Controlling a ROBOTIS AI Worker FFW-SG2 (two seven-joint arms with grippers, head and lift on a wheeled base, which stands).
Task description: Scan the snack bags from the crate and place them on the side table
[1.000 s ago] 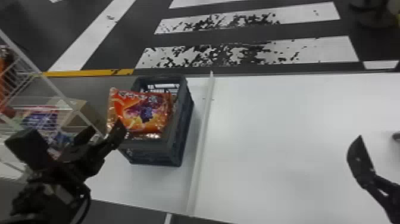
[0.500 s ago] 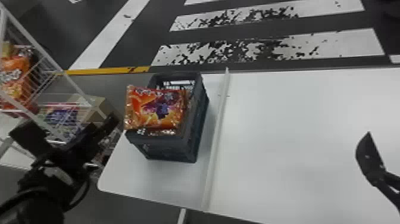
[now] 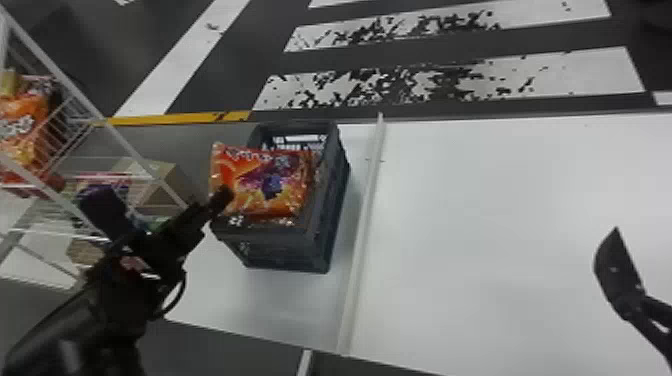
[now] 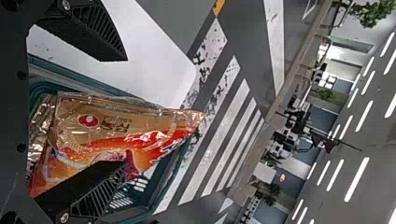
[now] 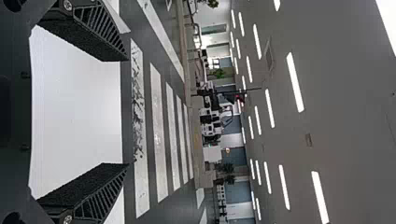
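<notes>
Orange and red, the shiny snack bag (image 3: 270, 182) is lying in the top of the dark plastic crate (image 3: 332, 220), with its printed face showing to the head camera. Its left side is extending over the left rim of the crate. In the left wrist view, silvery wrapping is showing next to the bag; I cannot tell whether it is belonging to a second one. The crate is standing upright on the white tabletop (image 3: 500, 260), just beside a raised white strip (image 3: 367, 215) and to the left of it.

The left gripper (image 3: 162, 200) is moving in towards the left side of the crate. Its fingers are standing wide apart and are holding nothing. In the left wrist view, one of them is passing in front of the bag; whether it is touching the wrapper, I cannot tell.

The right gripper (image 3: 620, 270) is staying above the right part of the tabletop, well apart from the crate. Its fingers also are standing wide apart, and between them nothing is being held.

At the far left, a white wire rack (image 3: 145, 164) is carrying another orange packet (image 3: 22, 130). A cardboard box (image 3: 177, 180) is showing behind its bars. Beyond the tabletop, the dark floor (image 3: 525, 40) is bearing white stripes.
</notes>
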